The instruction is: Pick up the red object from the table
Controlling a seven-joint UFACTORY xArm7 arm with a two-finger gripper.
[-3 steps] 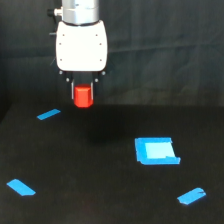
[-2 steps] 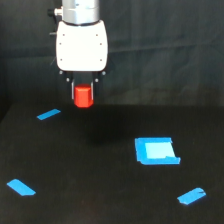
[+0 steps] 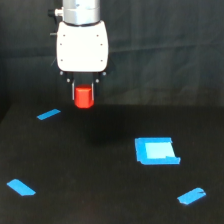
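Nearest: blue tape strips (image 3: 20, 187) and (image 3: 191, 196) on black table (image 3: 100, 200); mid: blue square patch (image 3: 156, 151), w/ another strip (image 3: 48, 114) beyond. Farthest: red object (image 3: 83, 97), stubby red-orange cylinder-like block, clear of table, clamped betw. dark fingers of gripper (image 3: 83, 95) under white housing. Black curtain (image 3: 165, 50) behind.
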